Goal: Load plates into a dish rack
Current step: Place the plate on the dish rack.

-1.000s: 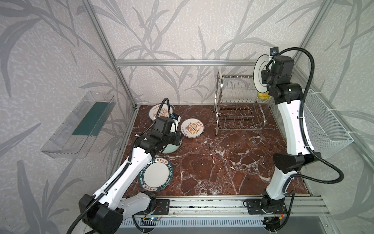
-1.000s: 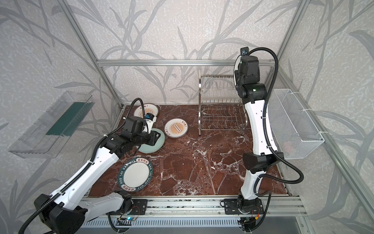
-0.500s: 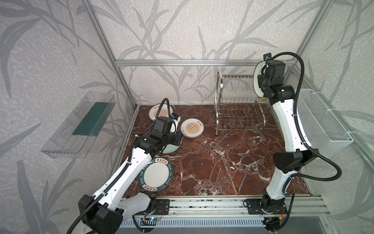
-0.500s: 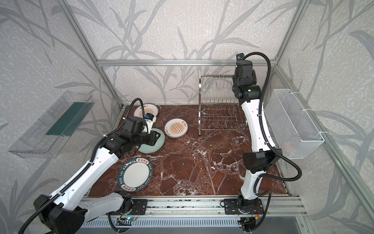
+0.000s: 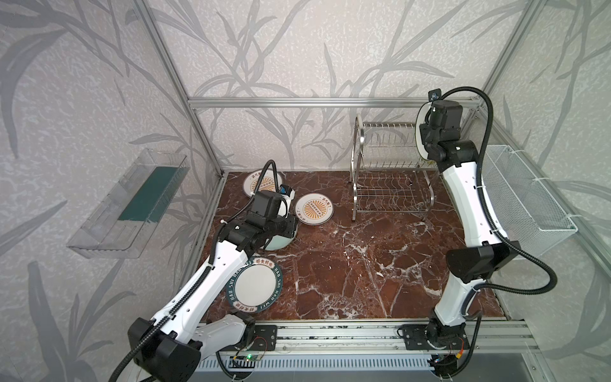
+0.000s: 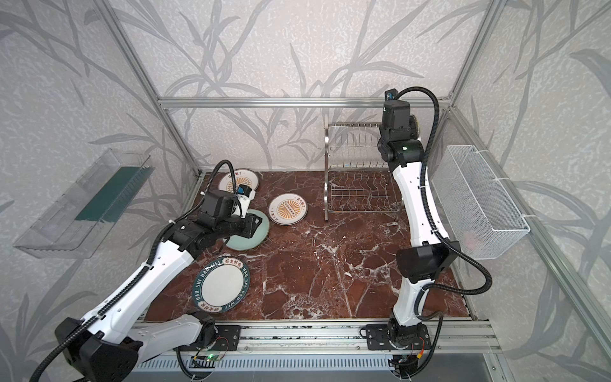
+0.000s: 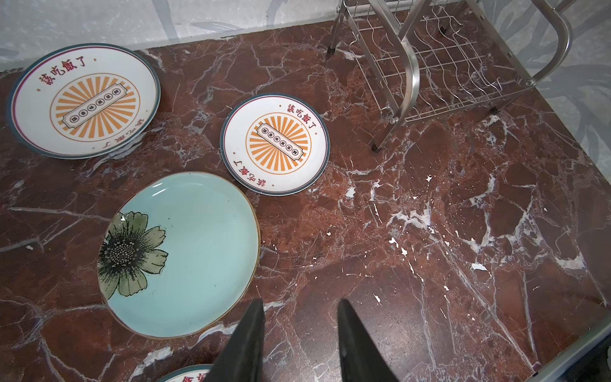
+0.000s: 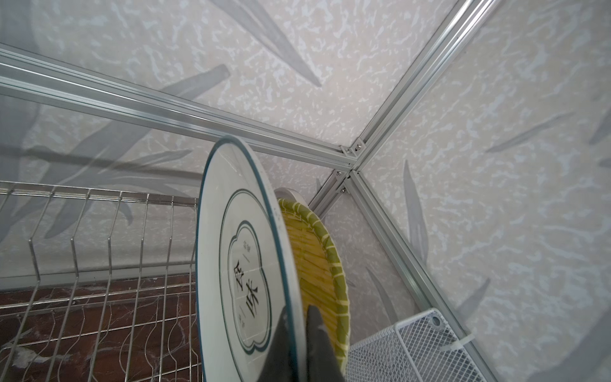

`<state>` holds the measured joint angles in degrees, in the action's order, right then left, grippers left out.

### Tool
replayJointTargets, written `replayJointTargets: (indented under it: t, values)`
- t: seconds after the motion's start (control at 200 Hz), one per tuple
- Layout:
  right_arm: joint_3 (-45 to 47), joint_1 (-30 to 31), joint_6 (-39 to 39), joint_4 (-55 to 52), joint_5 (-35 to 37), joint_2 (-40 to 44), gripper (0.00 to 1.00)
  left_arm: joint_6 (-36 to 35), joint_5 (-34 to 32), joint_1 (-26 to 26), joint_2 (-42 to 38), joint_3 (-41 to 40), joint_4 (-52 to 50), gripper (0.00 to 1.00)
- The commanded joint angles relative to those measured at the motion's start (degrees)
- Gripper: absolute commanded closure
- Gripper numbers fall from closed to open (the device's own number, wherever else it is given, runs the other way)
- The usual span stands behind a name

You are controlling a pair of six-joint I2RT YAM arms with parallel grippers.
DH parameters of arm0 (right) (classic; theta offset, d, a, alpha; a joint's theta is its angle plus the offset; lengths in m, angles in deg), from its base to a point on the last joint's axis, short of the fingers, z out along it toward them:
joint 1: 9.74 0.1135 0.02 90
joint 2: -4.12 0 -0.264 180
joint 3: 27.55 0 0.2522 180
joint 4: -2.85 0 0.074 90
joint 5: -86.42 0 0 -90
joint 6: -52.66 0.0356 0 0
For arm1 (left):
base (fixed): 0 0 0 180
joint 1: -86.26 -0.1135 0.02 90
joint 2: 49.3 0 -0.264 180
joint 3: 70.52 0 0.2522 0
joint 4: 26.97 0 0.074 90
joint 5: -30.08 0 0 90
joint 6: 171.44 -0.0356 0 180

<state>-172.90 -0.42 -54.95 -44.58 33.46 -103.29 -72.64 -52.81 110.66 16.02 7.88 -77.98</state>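
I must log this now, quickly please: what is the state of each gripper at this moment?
Left gripper: open, holding nothing.
Right gripper: closed on the rim of the white cloud-outline plate, held upright.

The shiny two-tier dish rack [image 5: 386, 125] stands upright at the far right of the bench [image 5: 363, 264]. At its right end the yellow woven-look plate [image 8: 317, 264] stands on edge. Just left of it the cloud-outline plate [image 8: 244, 281] is upright, its rim pinched by the right hand [image 8: 296, 307]. Flat on the bench at left lie the far sunburst plate [image 7: 84, 101], the second sunburst plate [image 7: 275, 144], the pale green flower plate [image 7: 178, 254] and, nearest, the teal-lettered plate [image 5: 255, 283].
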Motion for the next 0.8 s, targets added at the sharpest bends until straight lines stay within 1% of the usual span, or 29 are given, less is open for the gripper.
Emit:
replayJointTargets:
  t: [0.0,0.795]
  values:
    - [-0.16,0.08,0.2,4.53,1.89,2.25,1.0,-0.14,0.24,-0.26,-0.97,-0.31,-0.01,0.64]
    - [5.33,0.08,2.4,5.96,2.41,3.35,1.0,-0.02,0.43,-0.24,-0.81,-0.22,-0.25,0.64]
